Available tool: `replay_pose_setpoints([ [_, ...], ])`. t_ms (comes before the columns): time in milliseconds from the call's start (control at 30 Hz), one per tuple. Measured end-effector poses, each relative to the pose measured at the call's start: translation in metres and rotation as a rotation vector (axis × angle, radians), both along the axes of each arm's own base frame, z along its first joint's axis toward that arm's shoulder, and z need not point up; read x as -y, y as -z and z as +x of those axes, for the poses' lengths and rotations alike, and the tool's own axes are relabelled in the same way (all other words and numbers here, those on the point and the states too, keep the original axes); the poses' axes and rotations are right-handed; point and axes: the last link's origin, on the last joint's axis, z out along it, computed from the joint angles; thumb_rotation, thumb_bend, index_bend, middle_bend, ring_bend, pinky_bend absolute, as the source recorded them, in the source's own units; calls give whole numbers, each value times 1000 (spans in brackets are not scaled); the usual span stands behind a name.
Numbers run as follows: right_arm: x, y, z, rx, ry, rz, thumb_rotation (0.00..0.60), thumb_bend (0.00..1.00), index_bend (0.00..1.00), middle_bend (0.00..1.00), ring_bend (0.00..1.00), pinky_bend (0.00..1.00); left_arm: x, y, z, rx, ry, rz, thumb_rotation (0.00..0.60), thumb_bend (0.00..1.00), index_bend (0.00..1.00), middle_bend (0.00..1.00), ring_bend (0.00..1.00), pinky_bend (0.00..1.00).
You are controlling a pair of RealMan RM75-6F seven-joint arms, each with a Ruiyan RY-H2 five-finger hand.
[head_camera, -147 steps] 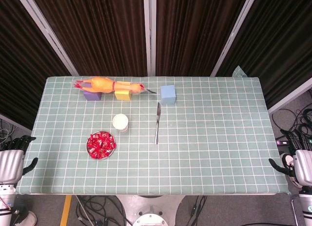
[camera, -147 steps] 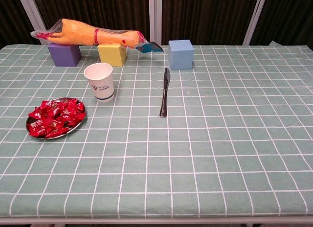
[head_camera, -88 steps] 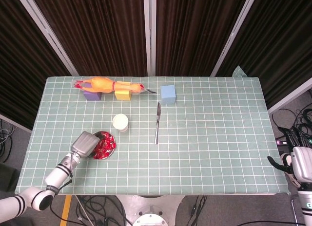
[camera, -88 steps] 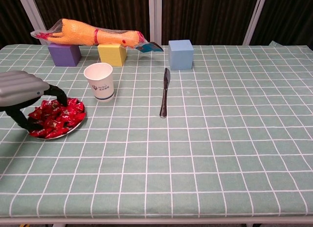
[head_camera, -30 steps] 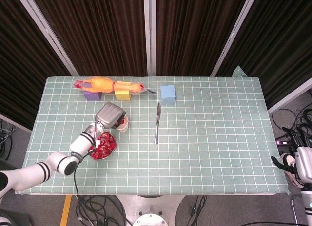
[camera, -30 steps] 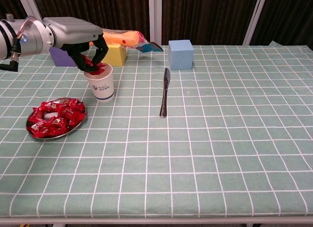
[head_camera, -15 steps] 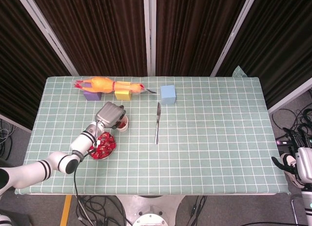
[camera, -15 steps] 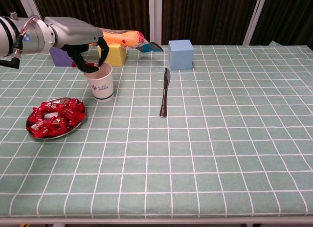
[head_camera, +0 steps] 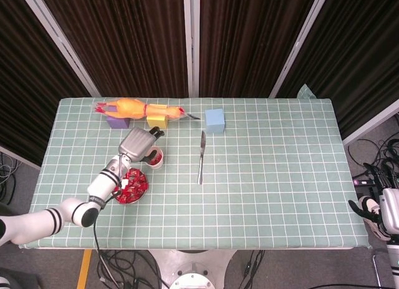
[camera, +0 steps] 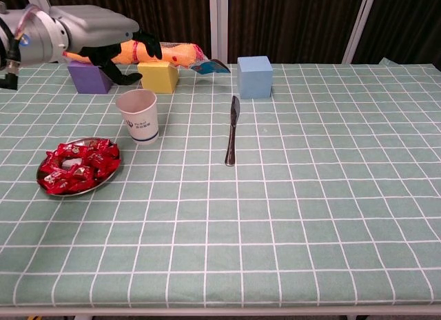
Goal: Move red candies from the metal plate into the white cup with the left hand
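The white cup (camera: 139,116) stands upright on the checked cloth, and in the head view red shows inside the cup (head_camera: 155,157). My left hand (camera: 114,50) hovers just above and behind its rim, fingers spread and holding nothing; the head view shows the left hand (head_camera: 138,144) overlapping the cup's left side. The metal plate (camera: 103,184) lies front-left of the cup, piled with several red candies (camera: 76,165). In the head view the candies (head_camera: 129,184) leave a bare gap on the plate (head_camera: 145,189). My right hand (head_camera: 381,214) hangs off the table's right edge, fingers apart, holding nothing.
A table knife (camera: 231,131) lies right of the cup. Along the back stand a purple block (camera: 89,76), a yellow block (camera: 158,76) and a blue block (camera: 253,76). An orange rubber chicken (camera: 169,54) rests across the purple and yellow blocks.
My left hand carried candy from the plate to the cup, let it go inside, and has now lifted up and back with its fingers spread. The right hand stayed put.
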Motion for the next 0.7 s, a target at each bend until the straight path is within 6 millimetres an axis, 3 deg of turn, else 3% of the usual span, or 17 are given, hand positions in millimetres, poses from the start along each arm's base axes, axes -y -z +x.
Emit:
replay_pose_setpoints([
  [133,1,1,1,3,-9,5,600,117,119,166,27,272,20,-21,-15,72,3,58,580,309,278,312,872,1000],
  [333,3,4,4,4,-29,14,600,118,119,166,27,283,67,-40,-53,118,3,90,579,264,338,353,873,1000],
  [533,3,4,7,2,-40,16,600,117,119,166,27,288,104,-26,-67,87,63,15,600,277,370,383,874,1000],
  [700,1,3,6,0,-34,12,600,118,119,166,27,291,111,-2,-73,30,74,-63,600,294,369,383,875,1000],
])
